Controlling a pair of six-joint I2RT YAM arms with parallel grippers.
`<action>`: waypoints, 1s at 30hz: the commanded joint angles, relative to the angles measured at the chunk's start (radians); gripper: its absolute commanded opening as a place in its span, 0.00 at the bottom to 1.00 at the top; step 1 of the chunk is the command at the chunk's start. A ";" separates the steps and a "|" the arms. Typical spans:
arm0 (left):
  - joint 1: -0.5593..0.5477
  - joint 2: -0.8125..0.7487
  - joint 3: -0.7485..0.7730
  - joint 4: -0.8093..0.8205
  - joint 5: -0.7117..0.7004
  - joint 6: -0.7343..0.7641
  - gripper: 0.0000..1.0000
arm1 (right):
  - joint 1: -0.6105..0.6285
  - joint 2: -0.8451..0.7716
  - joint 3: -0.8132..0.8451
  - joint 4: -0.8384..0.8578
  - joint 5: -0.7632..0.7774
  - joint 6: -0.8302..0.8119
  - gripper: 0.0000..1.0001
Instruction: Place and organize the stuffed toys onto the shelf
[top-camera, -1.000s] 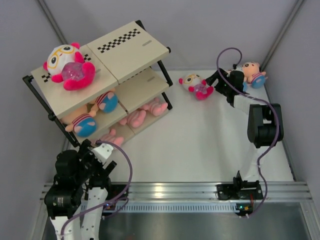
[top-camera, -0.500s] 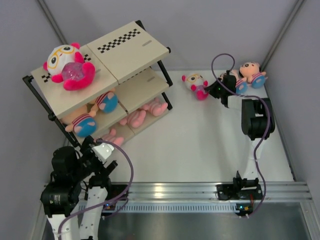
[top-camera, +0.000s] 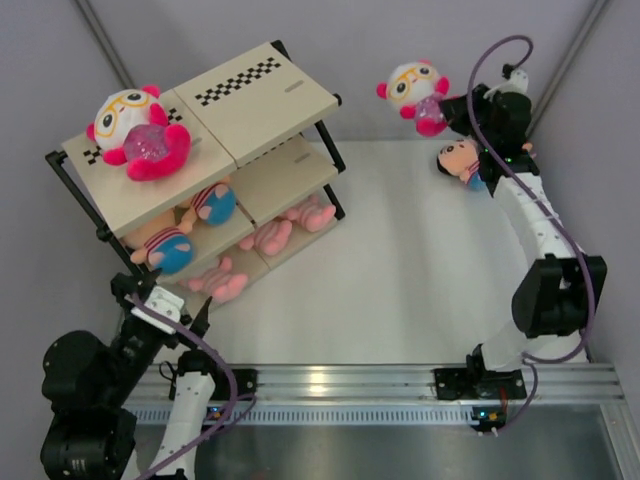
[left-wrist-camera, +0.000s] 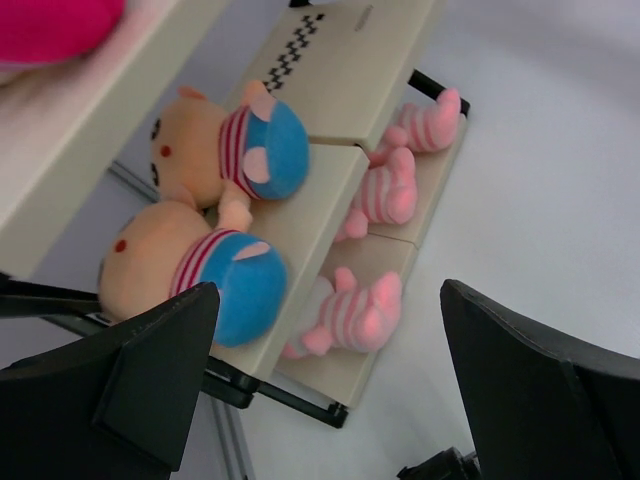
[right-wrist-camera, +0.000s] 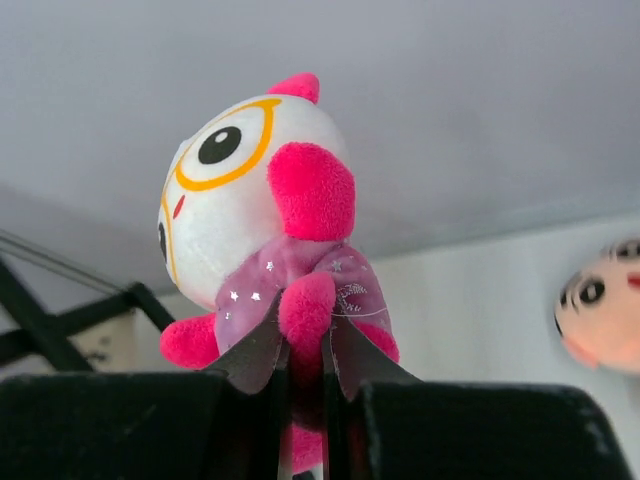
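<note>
1. Already on the shelf (top-camera: 270, 95): a glasses toy (top-camera: 135, 130) on top, two peach-faced toys (left-wrist-camera: 225, 150) mid-tier, and seemingly three pale pink toys (left-wrist-camera: 355, 315) at the bottom.
2. My right claw (right-wrist-camera: 305, 350) pinches a white-headed toy (right-wrist-camera: 255, 215) in the air.
3. To do: shelve it, then the two peach-faced toys (top-camera: 460, 160) on the table (top-camera: 400, 260). My left claw (left-wrist-camera: 328, 300) gapes, empty.

White table top (top-camera: 400, 270): matte, evenly lit.
Aluminium rail (top-camera: 340, 381): runs along the whole near edge of the table, with a ribbed strip on its front face.
Grey metal sheet (top-camera: 360, 445): nearer than the table, just past the rail.
Grey wall panels (top-camera: 400, 40): behind the table and at both sides.
Left pole (top-camera: 104, 42) and right pole (top-camera: 570, 60): grey, slanting above the table's far corners.
</note>
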 joint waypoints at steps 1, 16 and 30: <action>0.006 0.023 0.078 0.072 -0.067 -0.044 0.98 | 0.027 -0.157 0.152 -0.029 -0.004 -0.047 0.00; 0.018 -0.048 0.055 0.076 -0.053 -0.024 0.99 | 0.490 -0.096 0.672 -0.139 0.160 -0.063 0.00; 0.020 -0.094 0.006 0.076 -0.064 0.003 0.99 | 0.805 0.285 0.953 -0.120 0.505 -0.023 0.00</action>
